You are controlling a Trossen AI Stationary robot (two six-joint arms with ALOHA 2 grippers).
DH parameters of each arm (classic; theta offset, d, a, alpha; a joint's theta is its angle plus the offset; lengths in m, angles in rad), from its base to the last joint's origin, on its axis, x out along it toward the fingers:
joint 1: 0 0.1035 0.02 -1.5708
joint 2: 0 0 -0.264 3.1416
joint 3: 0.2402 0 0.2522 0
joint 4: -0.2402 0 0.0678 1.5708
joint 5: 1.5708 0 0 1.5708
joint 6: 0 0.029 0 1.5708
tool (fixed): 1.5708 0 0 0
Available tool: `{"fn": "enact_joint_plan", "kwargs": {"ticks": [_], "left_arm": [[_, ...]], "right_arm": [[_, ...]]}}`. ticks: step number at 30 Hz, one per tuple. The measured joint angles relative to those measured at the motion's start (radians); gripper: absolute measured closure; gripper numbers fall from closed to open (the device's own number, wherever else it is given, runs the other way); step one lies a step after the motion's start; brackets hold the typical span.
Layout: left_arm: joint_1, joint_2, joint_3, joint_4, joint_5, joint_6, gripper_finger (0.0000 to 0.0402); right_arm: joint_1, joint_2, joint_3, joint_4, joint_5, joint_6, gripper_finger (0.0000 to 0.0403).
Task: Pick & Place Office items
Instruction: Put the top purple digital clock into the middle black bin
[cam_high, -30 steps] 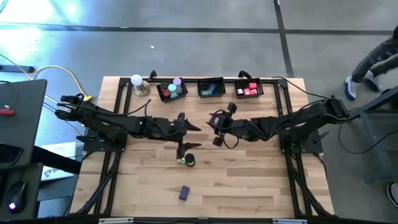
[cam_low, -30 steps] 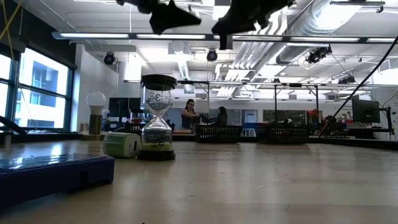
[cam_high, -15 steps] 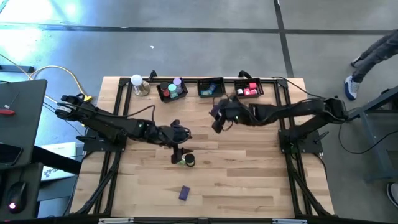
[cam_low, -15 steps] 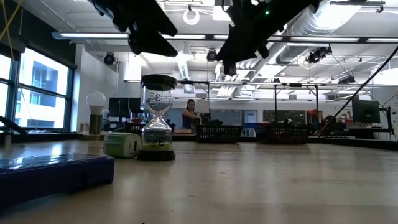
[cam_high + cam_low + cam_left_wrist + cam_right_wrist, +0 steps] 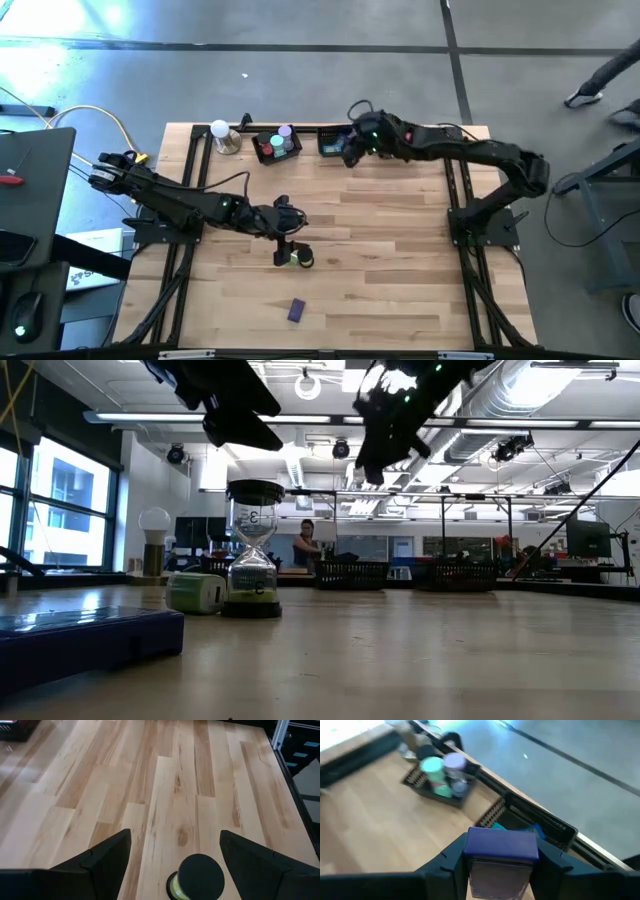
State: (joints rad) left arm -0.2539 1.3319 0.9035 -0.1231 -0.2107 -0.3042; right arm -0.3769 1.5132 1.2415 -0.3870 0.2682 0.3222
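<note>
Office items lie scattered across the table (image 5: 400,290), and the coming moves turn on how each arm's own piece sits to its gripper. Farthest left at the back edge, a white ball on a metal base (image 5: 221,132) stands apart from the job. Next comes the left gripper (image 5: 283,229), poised above mid-table with its fingers spread and nothing between them; in the left wrist view the black-topped hourglass with yellow-green sand (image 5: 197,878) stands upright on the wood directly beneath the gap, slightly toward one finger, so a straight descent looks enough to bracket it. Its axis is vertical, so the jaws would likely close across its round side. Just beside it, nearer the front edge, a lone purple block (image 5: 296,311) lies well apart from either arm, with the left one closer. Further right, the right gripper (image 5: 351,150) is clamped on a blue-purple block (image 5: 501,845), held with its short side spanning the fingers, hovering at the back edge by the middle tray (image 5: 338,130), which holds blue pieces and lies just ahead. The left tray (image 5: 427,790) with teal and lilac cylinders sits off to the side.
</note>
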Motion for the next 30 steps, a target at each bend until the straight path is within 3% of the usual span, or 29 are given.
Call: {"fn": "enact_joint_plan", "kwargs": {"ticks": [7,14,30], "left_arm": [[0.000,0.000,0.000,-0.014,0.000,0.000,0.0106],[0.000,0.000,0.000,-0.050,0.000,0.001,0.0106],[0.000,0.001,0.000,-0.098,0.001,0.000,0.0106]], "right_arm": [[-0.125,0.210,0.083,-0.001,-0.102,-0.001,0.0260],[-0.177,0.390,0.179,-0.001,-0.145,-0.008,0.0260],[-0.228,0.475,0.204,-0.004,-0.145,-0.006,0.0259]]}}
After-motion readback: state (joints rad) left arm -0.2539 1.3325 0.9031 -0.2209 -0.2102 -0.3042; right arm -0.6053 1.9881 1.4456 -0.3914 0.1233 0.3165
